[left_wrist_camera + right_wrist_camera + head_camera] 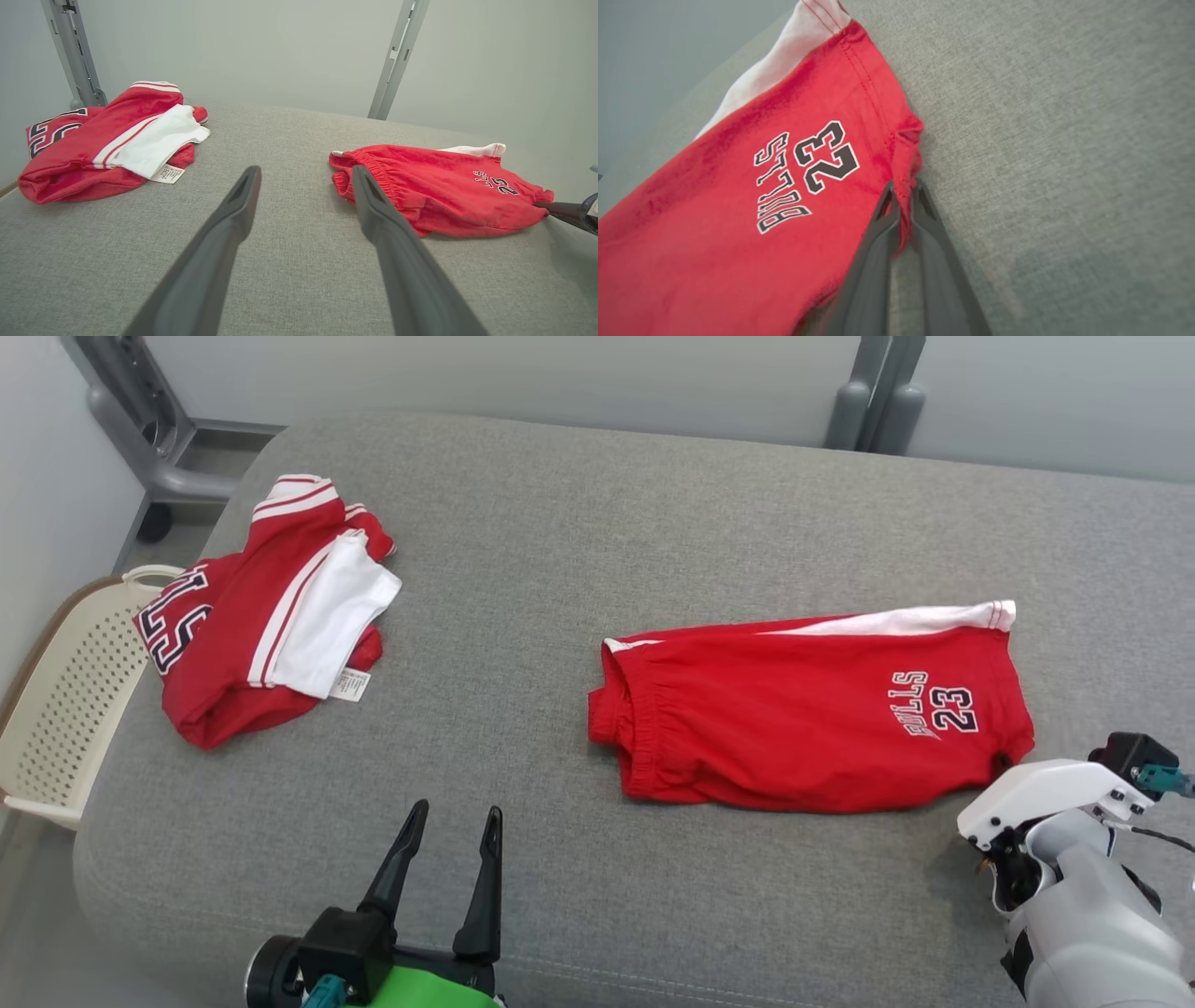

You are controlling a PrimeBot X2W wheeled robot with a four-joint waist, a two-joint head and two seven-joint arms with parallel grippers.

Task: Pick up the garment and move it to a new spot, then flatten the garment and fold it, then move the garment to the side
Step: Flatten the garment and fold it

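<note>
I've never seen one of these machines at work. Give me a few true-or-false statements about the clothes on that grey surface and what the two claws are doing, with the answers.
1. The right gripper is shut on a corner of the red shorts. True.
2. The left gripper holds the crumpled jersey. False: it is open and touches neither garment.
3. The red shorts read BULLS 23. True.
4. The crumpled jersey lies inside the cream basket. False: it lies on the grey surface, and the cream basket stands beyond that surface's edge.
</note>
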